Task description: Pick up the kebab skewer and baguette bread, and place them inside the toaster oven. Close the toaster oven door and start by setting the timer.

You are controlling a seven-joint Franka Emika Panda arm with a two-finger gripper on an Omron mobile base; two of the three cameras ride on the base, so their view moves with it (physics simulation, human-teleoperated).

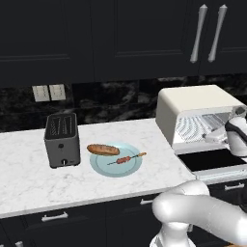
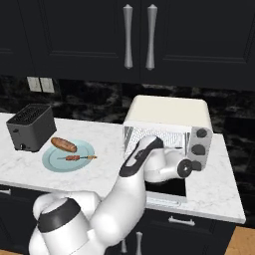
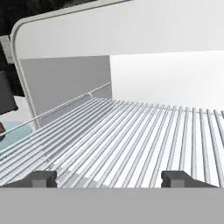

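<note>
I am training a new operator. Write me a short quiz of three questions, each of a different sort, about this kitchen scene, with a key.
1. True or false: the baguette bread and the kebab skewer both lie on the plate.
2. Multiple choice: the toaster oven door is A) shut, B) folded down open, C) removed.
3. Fill in: the gripper is open, with nothing between its fingertips, and looks over the wire ____ of the toaster oven.

Key: 1 true; 2 B; 3 rack.
</note>
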